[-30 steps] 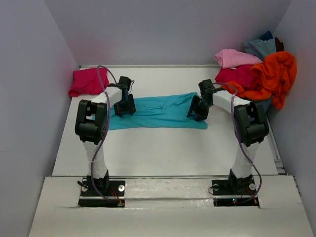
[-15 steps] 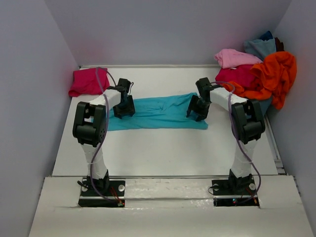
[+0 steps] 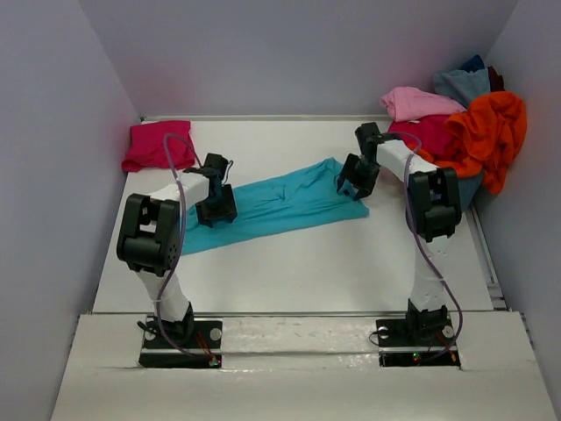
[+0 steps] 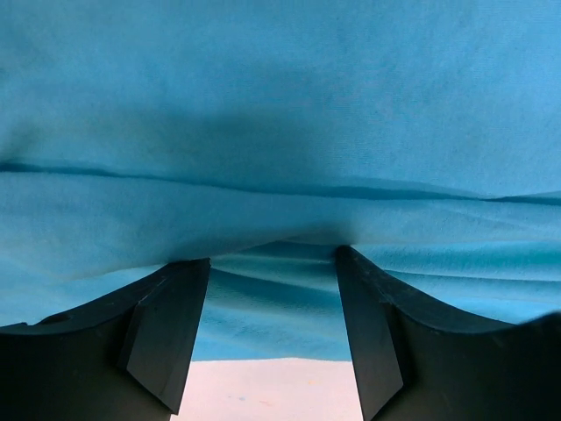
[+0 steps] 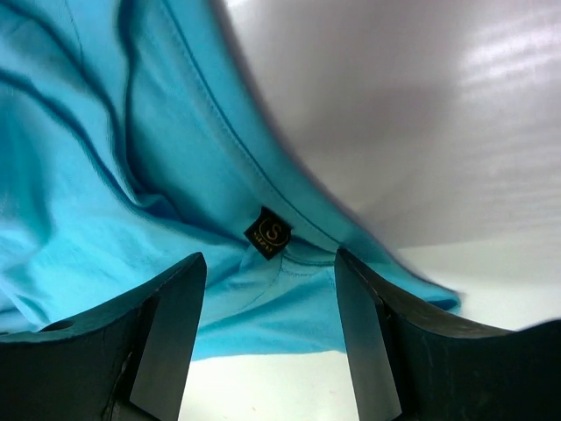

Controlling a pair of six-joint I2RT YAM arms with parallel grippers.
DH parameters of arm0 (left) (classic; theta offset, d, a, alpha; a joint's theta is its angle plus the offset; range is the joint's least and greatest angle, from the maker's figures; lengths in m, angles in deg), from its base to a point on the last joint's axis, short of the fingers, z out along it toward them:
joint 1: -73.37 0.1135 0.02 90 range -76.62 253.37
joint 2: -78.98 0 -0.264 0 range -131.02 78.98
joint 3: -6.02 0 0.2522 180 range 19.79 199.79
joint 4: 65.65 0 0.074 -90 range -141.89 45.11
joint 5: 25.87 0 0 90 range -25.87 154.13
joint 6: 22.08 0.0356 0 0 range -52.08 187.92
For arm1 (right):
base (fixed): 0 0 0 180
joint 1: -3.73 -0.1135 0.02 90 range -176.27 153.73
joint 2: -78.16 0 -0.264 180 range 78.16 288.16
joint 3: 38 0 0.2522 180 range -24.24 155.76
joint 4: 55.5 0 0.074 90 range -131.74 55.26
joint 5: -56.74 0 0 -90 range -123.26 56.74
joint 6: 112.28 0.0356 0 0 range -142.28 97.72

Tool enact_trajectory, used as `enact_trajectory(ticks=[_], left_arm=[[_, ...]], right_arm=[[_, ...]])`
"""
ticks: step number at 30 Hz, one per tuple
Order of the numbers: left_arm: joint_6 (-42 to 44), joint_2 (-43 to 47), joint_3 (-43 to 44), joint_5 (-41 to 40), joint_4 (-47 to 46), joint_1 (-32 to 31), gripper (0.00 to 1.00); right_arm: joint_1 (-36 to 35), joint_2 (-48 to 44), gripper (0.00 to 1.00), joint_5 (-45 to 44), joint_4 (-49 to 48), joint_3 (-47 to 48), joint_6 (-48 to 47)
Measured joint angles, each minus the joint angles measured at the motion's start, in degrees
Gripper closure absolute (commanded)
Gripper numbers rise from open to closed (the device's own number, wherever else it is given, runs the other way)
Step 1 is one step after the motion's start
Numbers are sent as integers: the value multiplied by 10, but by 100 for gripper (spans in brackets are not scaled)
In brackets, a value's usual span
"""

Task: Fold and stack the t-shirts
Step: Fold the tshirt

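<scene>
A bright turquoise t-shirt (image 3: 276, 203) lies slantwise across the middle of the table, its left end nearer me. My left gripper (image 3: 216, 210) stands on its left part, jaws wide apart; in the left wrist view turquoise cloth (image 4: 280, 132) fills the frame and bunches between the fingertips of the left gripper (image 4: 273, 263). My right gripper (image 3: 355, 180) is open over the shirt's right end, where the collar with its black label (image 5: 267, 232) lies between the fingers of the right gripper (image 5: 270, 263). A folded magenta-pink t-shirt (image 3: 158, 145) sits at the back left.
A heap of t-shirts fills the back right corner: light pink (image 3: 419, 103), crimson (image 3: 428, 133), orange (image 3: 487, 132) and dusty blue (image 3: 460, 83). Grey walls close in the white table (image 3: 289, 272) on both sides and behind.
The turquoise shirt has swung from level to slanted: its left end came nearer, its right end went back. The left gripper moved toward me, the right gripper toward the back.
</scene>
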Motion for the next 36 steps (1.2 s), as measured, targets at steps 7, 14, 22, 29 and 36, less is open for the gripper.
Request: enact_trajectory(ticks=[7, 14, 22, 29, 36], left_arm=[[-10, 37, -45, 5, 15, -38, 27], [-16, 37, -32, 10, 54, -66, 25], [-17, 29, 78, -30, 106, -68, 24], [-17, 2, 126, -78, 129, -68, 23], [-30, -50, 128, -91, 132, -64, 23]], right_arm=[[2, 91, 33, 9, 37, 150, -22], [2, 104, 32, 9, 47, 190, -45], [2, -21, 32, 9, 43, 78, -55], [0, -141, 34, 30, 27, -46, -47], [-15, -146, 37, 61, -5, -138, -33]])
